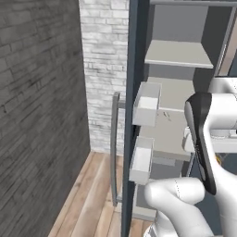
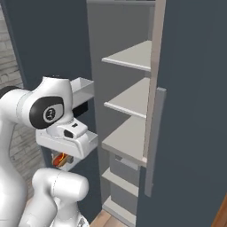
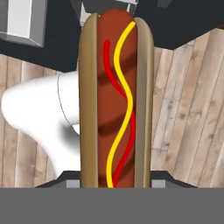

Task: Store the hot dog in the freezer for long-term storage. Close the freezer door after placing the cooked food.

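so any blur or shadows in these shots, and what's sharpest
Hand view: hot dog fills the centre, sharp, with soft dark bands across the sausage. Left base view: flat light, freezer door edge crisp, brick slightly smeared. Right base view: shelves evenly lit, no glare.

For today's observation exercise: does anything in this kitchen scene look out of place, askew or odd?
Nothing looks spilled or damaged. The freezer door stands wide open, and the hot dog is not on a shelf: it is clamped in the gripper, out in front of the freezer.

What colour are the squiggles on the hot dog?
Yellow and red lines on the hot dog, clearest in the hand view.
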### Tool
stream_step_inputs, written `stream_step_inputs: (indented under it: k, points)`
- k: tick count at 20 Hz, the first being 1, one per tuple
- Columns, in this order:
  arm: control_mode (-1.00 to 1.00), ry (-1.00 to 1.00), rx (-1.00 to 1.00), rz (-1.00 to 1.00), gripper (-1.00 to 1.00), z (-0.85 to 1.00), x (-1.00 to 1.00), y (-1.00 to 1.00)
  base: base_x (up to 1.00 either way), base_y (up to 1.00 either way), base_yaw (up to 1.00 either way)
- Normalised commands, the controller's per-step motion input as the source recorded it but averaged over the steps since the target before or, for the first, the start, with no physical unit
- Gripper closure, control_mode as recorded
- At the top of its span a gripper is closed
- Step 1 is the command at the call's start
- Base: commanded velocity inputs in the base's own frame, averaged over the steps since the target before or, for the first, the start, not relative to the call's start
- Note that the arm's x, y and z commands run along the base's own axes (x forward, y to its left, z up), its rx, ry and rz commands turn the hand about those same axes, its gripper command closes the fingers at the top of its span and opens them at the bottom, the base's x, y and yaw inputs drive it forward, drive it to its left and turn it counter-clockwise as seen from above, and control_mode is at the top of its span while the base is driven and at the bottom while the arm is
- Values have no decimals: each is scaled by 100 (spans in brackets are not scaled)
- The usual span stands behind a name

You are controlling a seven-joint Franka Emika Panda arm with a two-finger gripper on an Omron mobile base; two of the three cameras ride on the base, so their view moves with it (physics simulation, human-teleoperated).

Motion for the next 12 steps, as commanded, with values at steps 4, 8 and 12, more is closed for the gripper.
stream_step_inputs:
  k: [4, 8, 12]
  points:
    - [100, 0, 0, 0, 100, 0, 0, 0, -1, -22, 0]
    - [100, 0, 0, 0, 100, 0, 0, 0, 0, -15, 0]
    - [100, 0, 0, 0, 100, 0, 0, 0, -14, -40, 0]
